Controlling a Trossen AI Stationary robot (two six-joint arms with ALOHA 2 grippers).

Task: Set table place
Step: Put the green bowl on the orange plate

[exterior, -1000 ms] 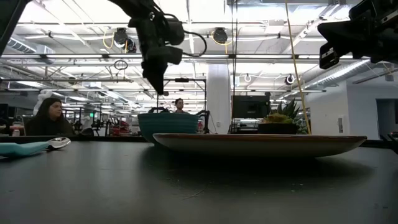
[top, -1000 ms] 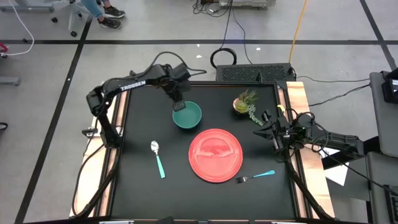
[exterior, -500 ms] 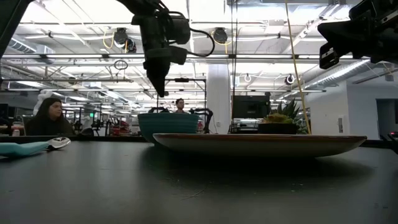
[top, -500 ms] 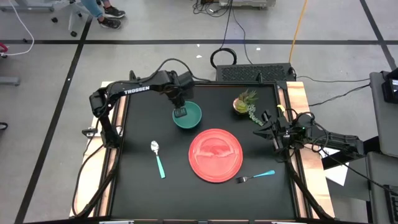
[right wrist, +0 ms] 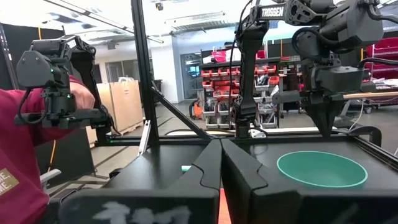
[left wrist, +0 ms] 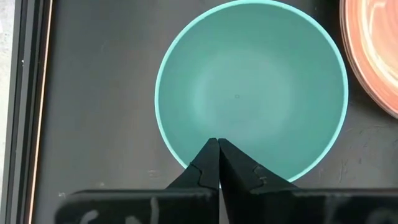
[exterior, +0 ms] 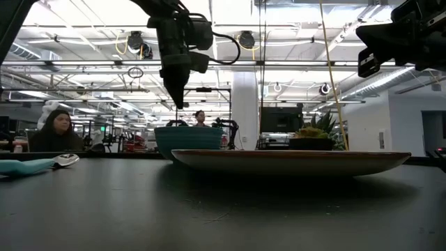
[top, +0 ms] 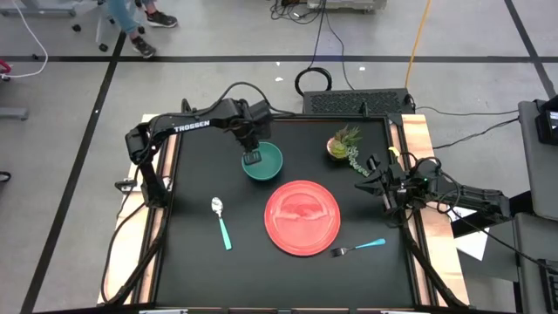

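- High view: black table (top: pixel 187 253) with a teal bowl (top: pixel 266 163) toward the far edge, a red plate (top: pixel 302 216) just nearer than it, close beside but apart.
- Teal-handled spoon (top: pixel 221 221) to the plate's left, well apart from it; teal-handled fork (top: pixel 358 247) near the plate's right front, toward the right edge.
- Small potted plant (top: pixel 345 145) near the far right corner.
- Left gripper (top: pixel 253 158) above the bowl's left rim, clear of it in the low view; fingers (left wrist: pixel 208 163) pressed together, holding nothing.
- Right gripper (top: pixel 377 179) parked at the right edge, beside the potted plant; fingers (right wrist: pixel 211 163) closed tip to tip, empty.
- Low view: a seated person (exterior: pixel 53 130) in the room beyond the table.
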